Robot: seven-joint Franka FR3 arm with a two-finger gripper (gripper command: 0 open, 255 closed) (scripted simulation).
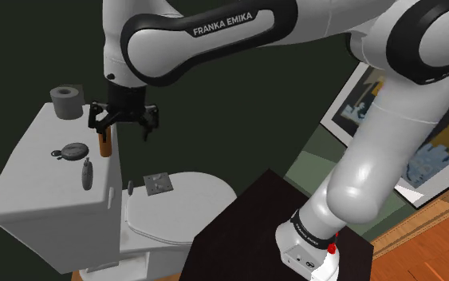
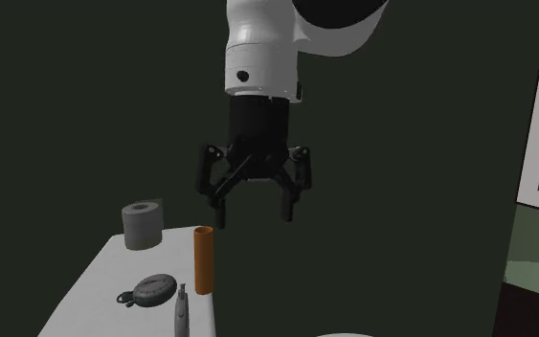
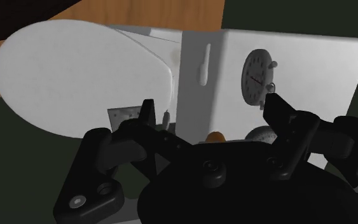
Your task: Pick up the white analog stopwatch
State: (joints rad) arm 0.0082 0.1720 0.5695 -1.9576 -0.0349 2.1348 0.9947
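Note:
The stopwatch [image 1: 75, 151] [image 2: 152, 288] is a round grey disc with a small crown, standing on its edge on the white toilet tank lid [image 1: 31, 172] [image 2: 85, 297]. Its pale dial with hands shows in the wrist view [image 3: 258, 76]. My black gripper [image 1: 123, 128] [image 2: 253, 215] [image 3: 212, 114] hangs open well above the lid with nothing between its fingers. It is roughly over an upright orange cylinder [image 1: 104, 146] [image 2: 203, 259] [image 3: 215, 136] that stands just beside the stopwatch.
A grey paper roll [image 1: 67, 102] [image 2: 143, 225] stands at the tank's far end. A round grey compass-like disc lies near the stopwatch. A grey square item [image 1: 159, 184] [image 3: 125, 117] rests on the toilet's seat lid [image 1: 184, 209]. Framed pictures [image 1: 422, 152] lean at the shoulder view's right.

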